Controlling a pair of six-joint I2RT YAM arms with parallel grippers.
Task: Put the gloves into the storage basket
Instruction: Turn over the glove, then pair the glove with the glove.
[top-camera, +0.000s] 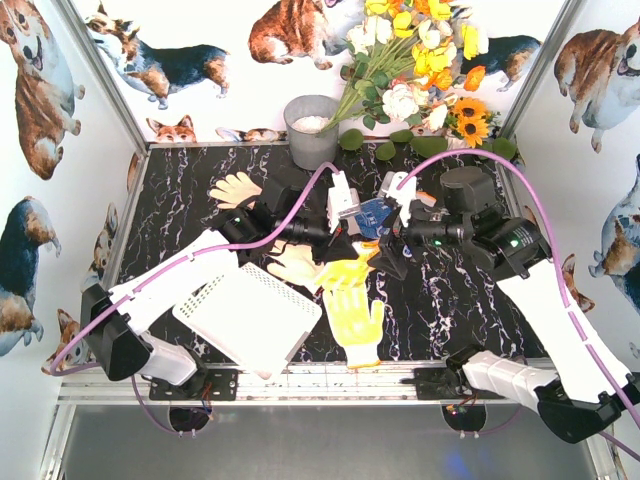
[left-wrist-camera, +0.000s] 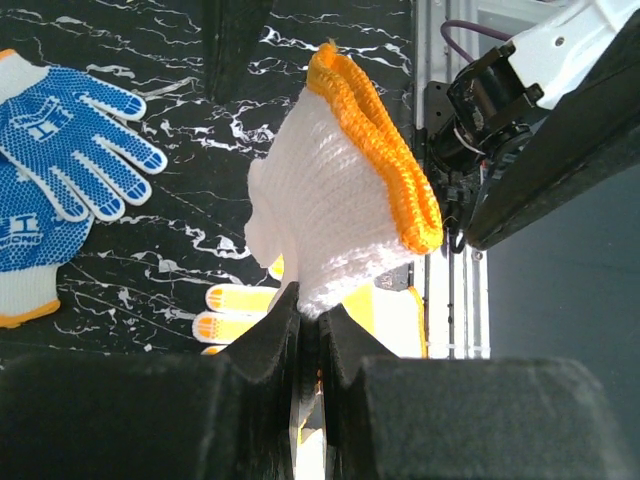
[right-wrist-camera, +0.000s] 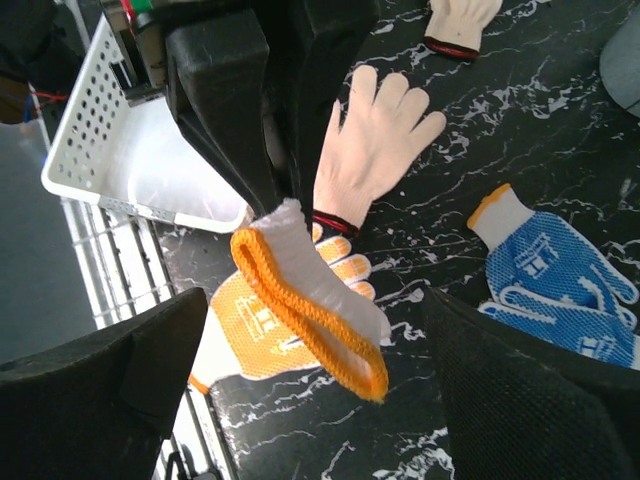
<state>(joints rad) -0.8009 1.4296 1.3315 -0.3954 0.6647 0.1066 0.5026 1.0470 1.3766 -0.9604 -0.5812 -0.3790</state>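
Note:
My left gripper (left-wrist-camera: 310, 305) is shut on a white glove with an orange cuff (left-wrist-camera: 340, 200) and holds it above the table, cuff hanging free. My right gripper (right-wrist-camera: 315, 300) is open, one finger on each side of that cuff (right-wrist-camera: 310, 315), apart from it. In the top view both grippers meet mid-table, left (top-camera: 338, 245) and right (top-camera: 388, 252). Below lie a yellow-orange dotted glove (top-camera: 355, 315), a cream glove (right-wrist-camera: 375, 140) and blue dotted gloves (left-wrist-camera: 70, 150). The white storage basket (top-camera: 250, 315) sits at the near left, partly under my left arm.
A second cream glove (top-camera: 237, 187) lies at the far left of the black marble table. A grey bucket (top-camera: 310, 130) and a bunch of flowers (top-camera: 420, 60) stand at the back. The metal rail (top-camera: 330, 380) runs along the near edge.

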